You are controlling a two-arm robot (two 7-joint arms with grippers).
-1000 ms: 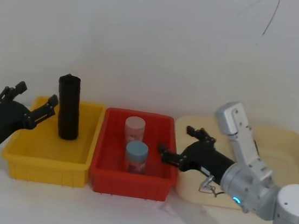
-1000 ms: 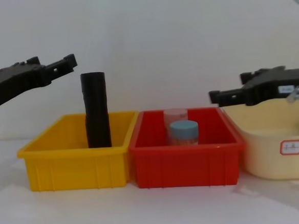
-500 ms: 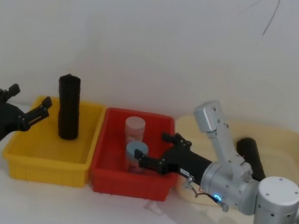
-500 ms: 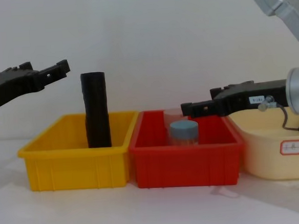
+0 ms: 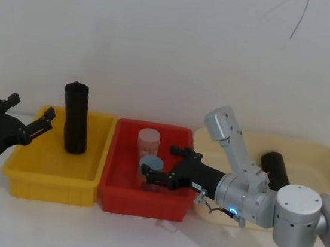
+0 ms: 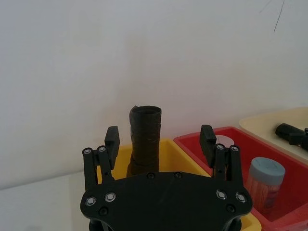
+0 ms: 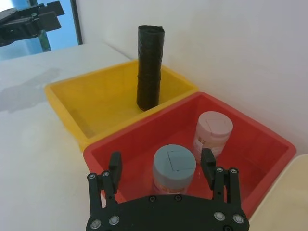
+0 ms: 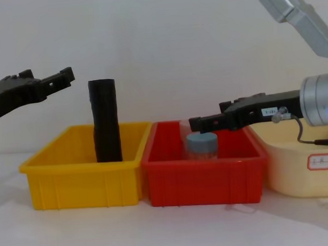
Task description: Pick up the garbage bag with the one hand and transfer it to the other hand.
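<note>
Left end effector [image 5: 28,120] open; right end effector [image 5: 163,162] open

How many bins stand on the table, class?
3: the yellow bin nearest the left hand, holding the garbage bag; the red bin in the middle; the cream bin on the right. None seem hidden.

Foot of crinkled black plastic garbage bag roll [image 8: 106,127] hidden behind yellow plastic bin wall [image 8: 83,182]. Pink-capped jar [image 5: 148,141] behind blue-lidded jar [image 8: 201,145], hidden in chest view. Smooth black tube [image 5: 275,168] partly covered by silver right arm. Print on cream bin's label [image 8: 319,161] too small to read.
</note>
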